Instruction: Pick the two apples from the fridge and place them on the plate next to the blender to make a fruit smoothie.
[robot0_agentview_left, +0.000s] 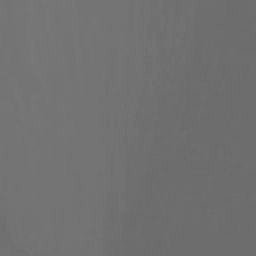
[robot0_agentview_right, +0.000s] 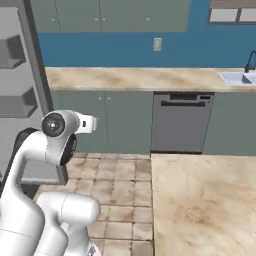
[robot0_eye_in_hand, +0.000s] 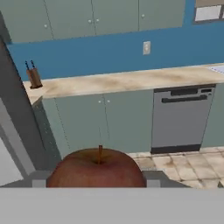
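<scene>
Apple (robot0_eye_in_hand: 97, 169) sits right at the bottom of the hand view, stem up, just where the fingers would rise; they show on both sides of it, closed against it, so it is held. Fridge (robot0_agentview_right: 17, 75) stands at the left in the right base view. Ahead lies the far tabletop (robot0_eye_in_hand: 122, 81) over a dishwasher (robot0_eye_in_hand: 181, 118). Left base view is blank grey.
</scene>
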